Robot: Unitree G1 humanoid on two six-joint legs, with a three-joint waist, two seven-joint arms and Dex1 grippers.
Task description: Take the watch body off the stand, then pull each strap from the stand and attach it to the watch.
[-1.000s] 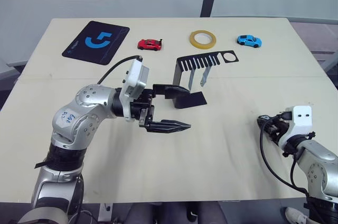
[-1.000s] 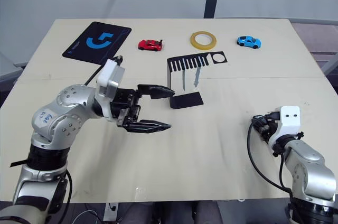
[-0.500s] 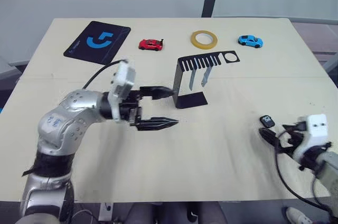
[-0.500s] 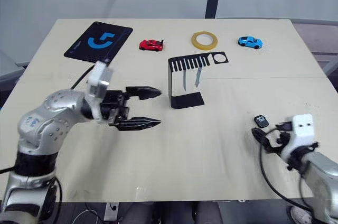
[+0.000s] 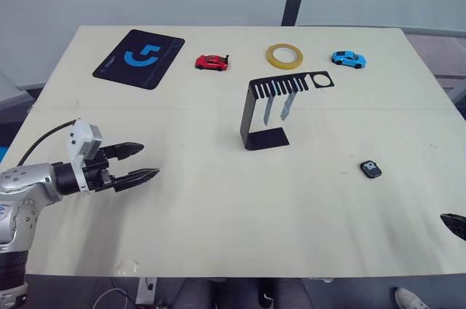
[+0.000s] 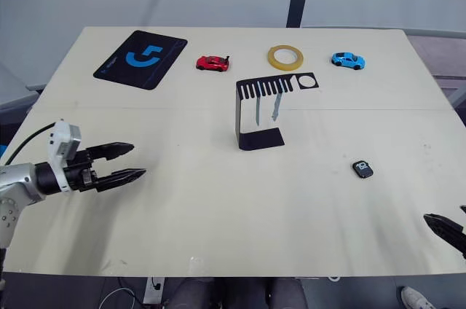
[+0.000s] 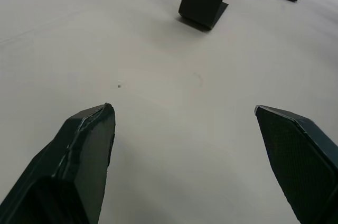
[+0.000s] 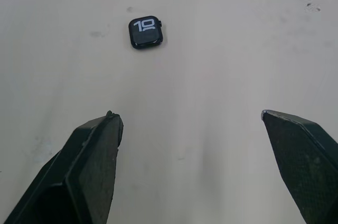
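Watch body: the small black rounded-square watch body (image 8: 145, 32) lies flat on my pale wooden table (image 5: 218, 207), screen up, white digits showing on the dark face; it sits on my right side, well apart from the stand.
Watch body's heading: nearly square, so I cannot give it a long axis; in my right wrist view it sits slightly turned.
Stand: the thin black bent sheet-metal stand (image 5: 253, 116) stands upright near the table's middle, foot plate flat on the wood, slotted top plate with its round hole reaching toward my right.
Straps: two narrow pale grey-blue straps (image 5: 287, 106) hang side by side from the comb slots, long axes vertical, tapered ends pointing down, clear of the foot plate.
My left claw (image 5: 144, 161): fingers spread wide, holding nothing, low over the table's left side, pointing toward the stand, well short of it.
My right claw (image 8: 190, 115): spread wide, empty, at the table's near right edge, the watch body ahead of the fingertips and not touched.
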